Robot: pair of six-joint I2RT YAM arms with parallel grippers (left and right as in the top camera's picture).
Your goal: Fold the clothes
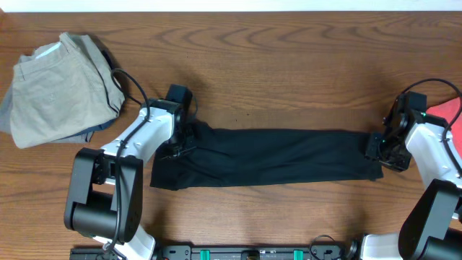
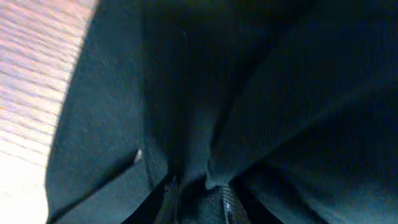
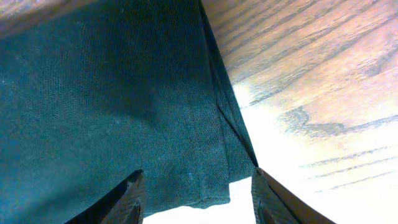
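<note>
Black trousers (image 1: 267, 155): we log them lying flat in a long strip across the middle of the wooden table (image 1: 289, 65), one end at each arm.
Left arm: we see it bent forward from the near edge, with its wrist angled down onto the trousers' left end.
Left gripper (image 1: 180, 139): in the wrist view a bunched fold of cloth runs down between its fingers (image 2: 227, 200), which sit close together, clamped on the fabric.
Right arm: it reaches in from the right, wrist low at the trousers' right end.
Right gripper (image 1: 375, 148): its fingers (image 3: 130, 199) are spread apart over the hem.
Khaki clothes (image 1: 54, 90): we note a folded pile at the far left.
Red cloth (image 1: 449, 115): at the right edge, partly hidden.
</note>
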